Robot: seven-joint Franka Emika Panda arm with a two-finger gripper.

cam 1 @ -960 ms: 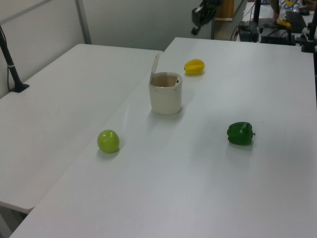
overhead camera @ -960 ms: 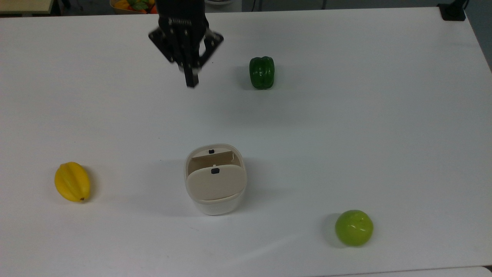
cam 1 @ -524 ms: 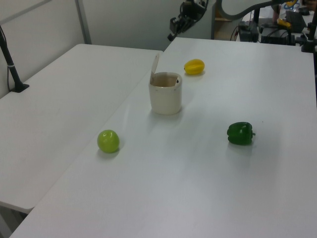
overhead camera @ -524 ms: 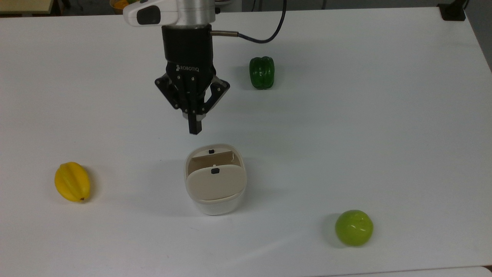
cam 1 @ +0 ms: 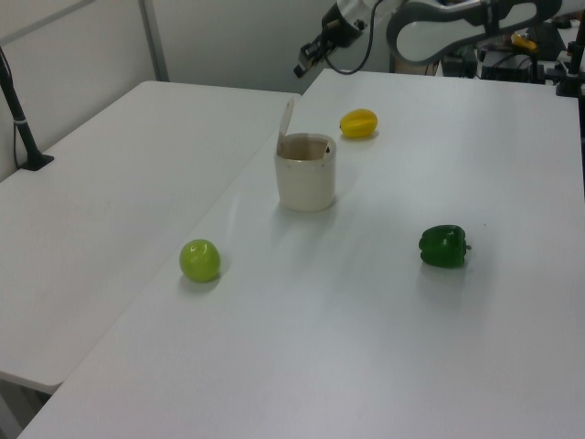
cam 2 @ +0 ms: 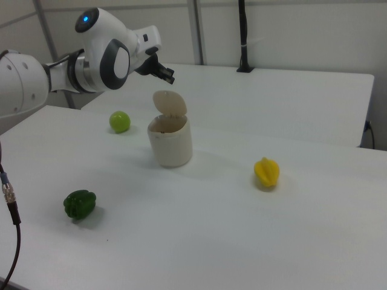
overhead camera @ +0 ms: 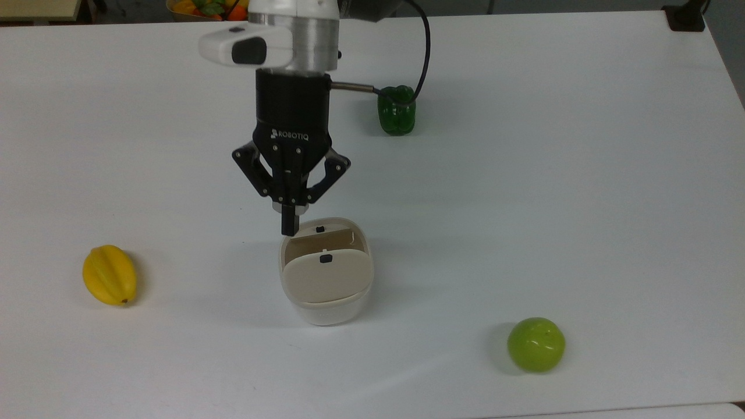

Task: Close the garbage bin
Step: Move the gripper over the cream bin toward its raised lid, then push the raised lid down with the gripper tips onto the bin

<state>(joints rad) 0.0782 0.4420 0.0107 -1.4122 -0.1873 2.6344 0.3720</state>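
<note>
1. Just below the gripper (overhead camera: 289, 226) in the top view, the bin (overhead camera: 326, 271) stands mid-table (overhead camera: 582, 174) with its beige lid (cam 2: 170, 103) hinged up and nearly upright, so the mouth is open.
2. In the right view the gripper (cam 2: 167, 75) hangs above the lid and a little to the right view's left, apart from it; nothing is touching yet.
3. The step in hand looks like the approach for a push. To do it well, I judge the tip should come in behind the lid's raised outer face, near its free top edge, and sweep it over the mouth toward the latch side.
4. Pressing too close to the hinge, or shoving sideways, could tip or slide the light tub, so a gentle downward arc is the safer choice.
5. The fingers are pressed together into one narrow black tip and hold nothing.
6. Further from the gripper: a green pepper (overhead camera: 396, 110) beside the arm's cable, a yellow fruit (overhead camera: 109, 274) off to the top view's left, and a green apple (overhead camera: 536, 344) beyond the bin.
</note>
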